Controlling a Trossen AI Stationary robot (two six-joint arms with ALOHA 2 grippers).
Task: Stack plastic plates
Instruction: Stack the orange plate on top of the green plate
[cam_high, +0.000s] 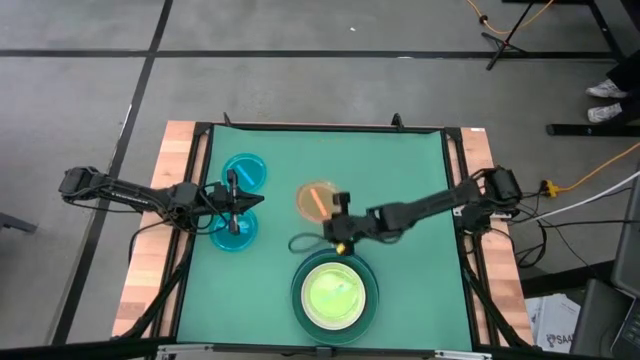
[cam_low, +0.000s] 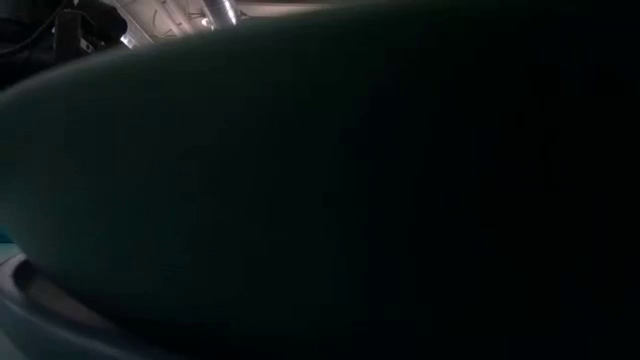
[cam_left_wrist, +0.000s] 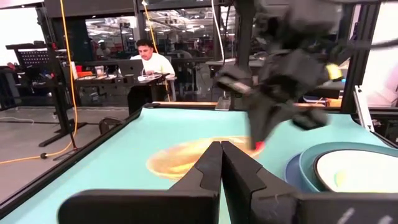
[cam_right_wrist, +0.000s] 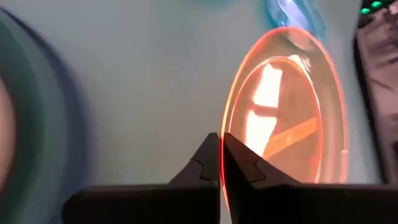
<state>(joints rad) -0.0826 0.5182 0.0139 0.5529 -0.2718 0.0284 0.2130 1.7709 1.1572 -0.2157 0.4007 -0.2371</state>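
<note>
Stack (cam_high: 335, 292) near the table's front edge: light green plate on top of larger plates, judged partly built. Orange plate (cam_right_wrist: 283, 118) clamped by its rim in right gripper (cam_right_wrist: 220, 163). Two cyan plates (cam_high: 240, 198) left; left gripper (cam_left_wrist: 221, 163) between them, fingers together

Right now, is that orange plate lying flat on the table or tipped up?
Tipped up. The right hand pinches the orange plate by its rim, and the right wrist view shows it held somewhat tilted above the green mat.
</note>
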